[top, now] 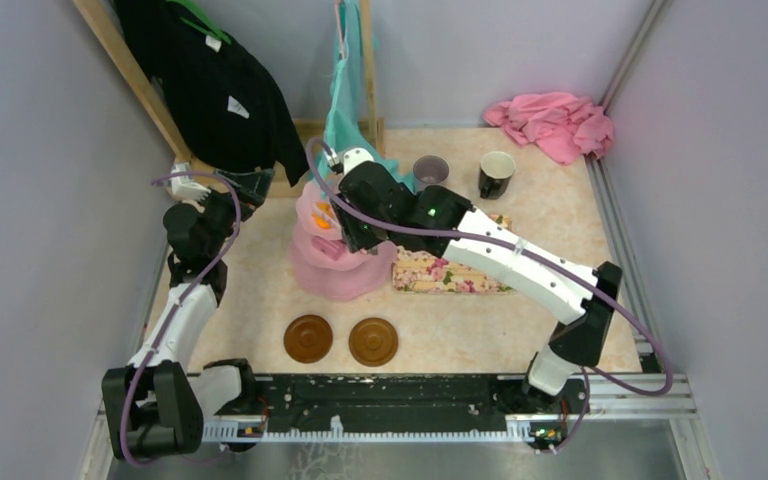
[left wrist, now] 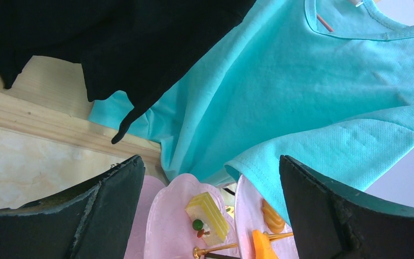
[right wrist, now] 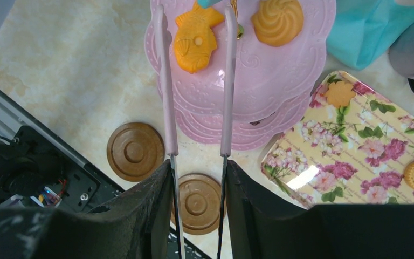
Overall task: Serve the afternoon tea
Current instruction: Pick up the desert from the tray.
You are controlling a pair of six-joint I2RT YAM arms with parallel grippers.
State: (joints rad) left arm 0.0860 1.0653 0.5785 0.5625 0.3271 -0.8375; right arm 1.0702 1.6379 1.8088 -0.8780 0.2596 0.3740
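Right fingers (right wrist: 145, 213) grip pink-tipped metal tongs (right wrist: 167, 97), prongs straddling orange fish-shaped toy cake (right wrist: 195, 38) atop pink three-tier scalloped stand (right wrist: 280, 70), centre of counter (right wrist: 59, 81). Left fingers (left wrist: 108, 210) spread, empty. Cake-loading step judged underway; next: lift tongs clear.

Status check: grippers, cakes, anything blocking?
Left gripper open, empty, facing the stand. Right gripper shut on tongs, tips straddling the orange fish cake on the upper tier. Teal shirt hangs close by the stand.

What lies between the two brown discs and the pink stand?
Nothing: bare tabletop separates the brown discs from the pink stand, clearest in the top view.
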